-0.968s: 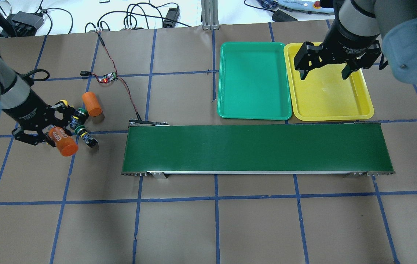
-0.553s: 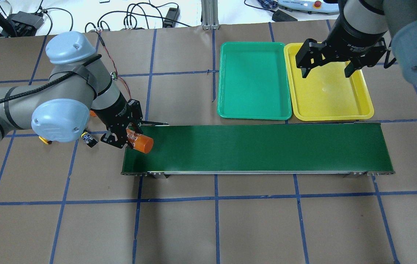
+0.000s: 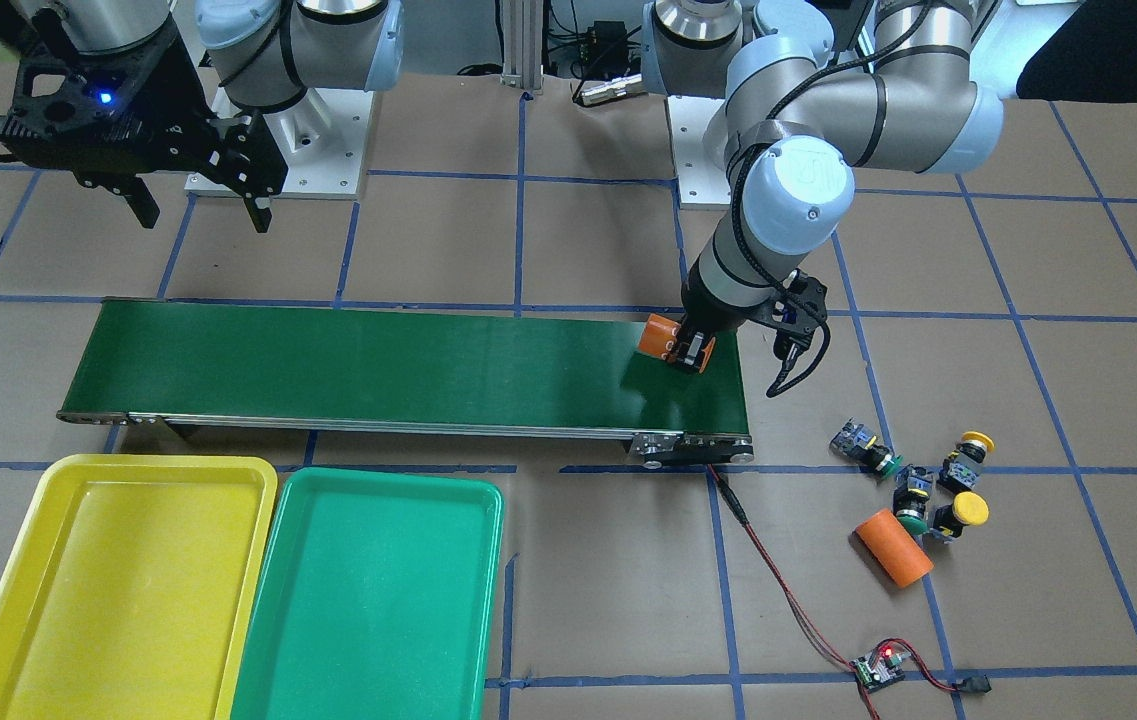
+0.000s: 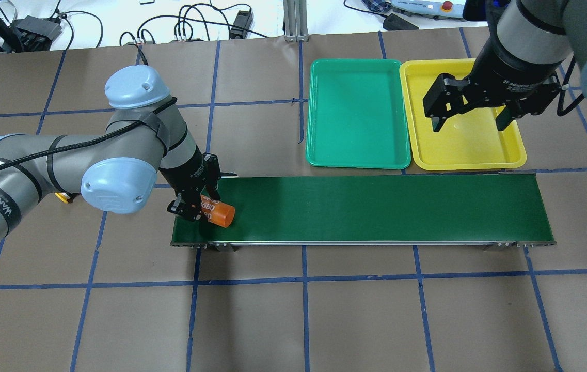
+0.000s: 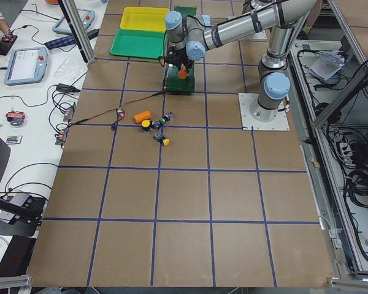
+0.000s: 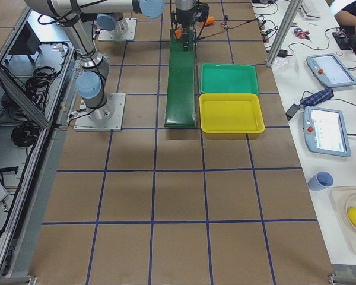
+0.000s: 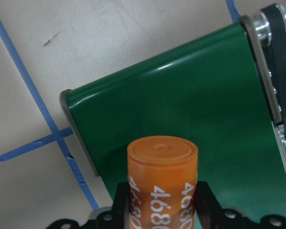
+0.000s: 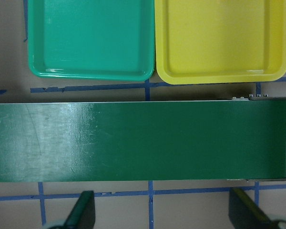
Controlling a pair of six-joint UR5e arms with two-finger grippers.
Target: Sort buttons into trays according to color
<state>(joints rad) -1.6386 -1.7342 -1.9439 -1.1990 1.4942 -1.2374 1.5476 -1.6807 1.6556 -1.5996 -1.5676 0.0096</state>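
Note:
Two green buttons [image 3: 865, 449] [image 3: 912, 498] and two yellow buttons [image 3: 968, 455] [image 3: 964, 511] lie in a cluster on the table beyond the conveyor's end. In the overhead view my left arm hides all but one yellow cap [image 4: 61, 196]. My left gripper [image 4: 194, 205] is shut on an orange cylinder [image 4: 219, 213] [image 7: 162, 176], held over the left end of the dark green belt [image 4: 365, 206]. The green tray [image 4: 358, 113] and yellow tray [image 4: 466, 147] sit side by side behind the belt, both bare. Above the belt hovers my right gripper [image 4: 470, 124], open and holding nothing.
A second orange cylinder [image 3: 891, 548] lies beside the buttons. A red and black wire with a small circuit board [image 3: 876, 668] runs from the belt's end across the table. Blue tape lines grid the brown table top.
My left arm carried the orange cylinder from the button cluster rightwards onto the belt's left end. The right gripper drifted a little right and nearer, still open.

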